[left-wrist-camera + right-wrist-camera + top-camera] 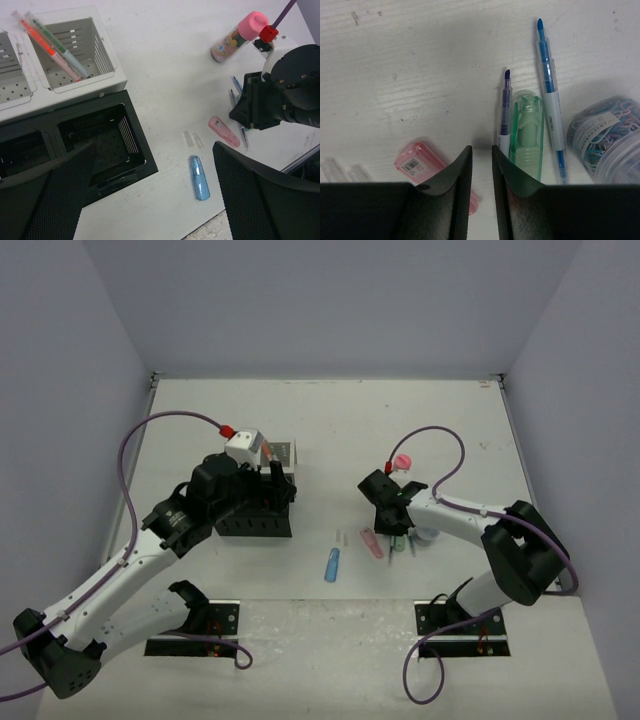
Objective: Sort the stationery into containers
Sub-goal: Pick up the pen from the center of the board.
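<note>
Two pale walls [60, 340] flank my white bench [400, 420]. Left claw [154, 147] gapes empty above the organiser [115, 75] left of centre; right claw [481, 150], barely parted, grips nothing over stationery [527, 130] scattered toward the near edge.

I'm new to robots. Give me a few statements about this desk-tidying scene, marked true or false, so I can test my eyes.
1. Several pens lie in one white mesh compartment. True.
2. The blue capsule-shaped piece is inside the organiser. False: it lies on the table, outside the organiser.
3. The left gripper is clamped on a pen. False: it is wide open and holds nothing.
4. The pink-capped bottle is out on the table. True.
5. The right gripper holds the green capsule-shaped piece. False: that piece lies on the table beside the fingers, and nothing sits in the narrow gap between them.
</note>
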Robot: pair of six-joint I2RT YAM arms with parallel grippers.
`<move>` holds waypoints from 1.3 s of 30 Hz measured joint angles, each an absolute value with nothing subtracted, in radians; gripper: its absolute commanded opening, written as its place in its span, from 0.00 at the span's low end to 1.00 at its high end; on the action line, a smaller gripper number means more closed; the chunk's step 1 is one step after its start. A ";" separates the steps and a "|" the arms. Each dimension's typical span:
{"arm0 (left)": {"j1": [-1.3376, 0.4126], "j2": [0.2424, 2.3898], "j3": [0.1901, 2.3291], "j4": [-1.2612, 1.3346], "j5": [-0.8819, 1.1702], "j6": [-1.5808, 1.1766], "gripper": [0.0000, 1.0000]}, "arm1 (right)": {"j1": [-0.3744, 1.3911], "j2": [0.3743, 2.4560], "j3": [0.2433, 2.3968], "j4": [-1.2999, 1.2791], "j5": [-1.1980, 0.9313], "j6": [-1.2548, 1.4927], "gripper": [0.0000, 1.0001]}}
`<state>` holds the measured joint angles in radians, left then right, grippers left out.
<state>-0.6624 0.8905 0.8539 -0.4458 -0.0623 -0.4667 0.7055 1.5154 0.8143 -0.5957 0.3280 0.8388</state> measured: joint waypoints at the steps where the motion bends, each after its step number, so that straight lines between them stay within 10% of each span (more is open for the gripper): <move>1: -0.662 0.892 0.852 -0.444 -0.060 -0.467 1.00 | 0.706 1.515 0.814 -0.599 0.330 0.843 0.24; 39: -0.662 0.908 0.827 -0.405 -0.017 -0.448 1.00 | 0.706 1.471 0.800 -0.656 0.360 0.915 0.24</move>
